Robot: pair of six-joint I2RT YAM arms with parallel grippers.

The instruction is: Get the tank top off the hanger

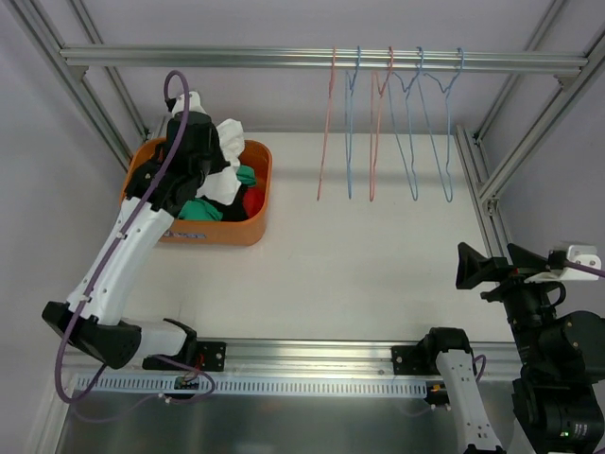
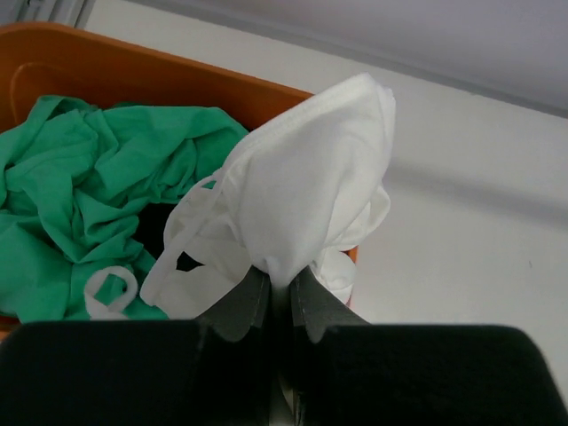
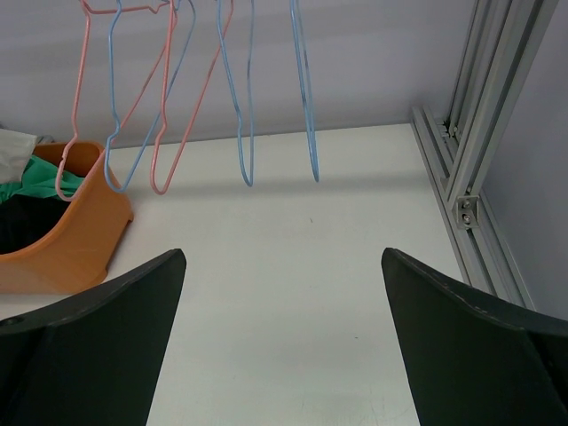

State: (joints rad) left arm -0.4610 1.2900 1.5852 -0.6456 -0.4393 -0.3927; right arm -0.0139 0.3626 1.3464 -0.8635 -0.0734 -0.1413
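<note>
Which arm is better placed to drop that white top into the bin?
Left: the left end effector grips the top above the bin; the right end effector sits open, far away.

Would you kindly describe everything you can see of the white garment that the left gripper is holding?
The white garment is soft, thin-looking fabric, bunched and creased rather than spread out. The left gripper is shut on its lower folds, and the cloth bulges out beyond the fingers in a rounded peak. Narrow strap-like loops trail from its left side onto the green cloth. It sits over one end of the orange bin, draping past the rim. No hanger shows in it.
</note>
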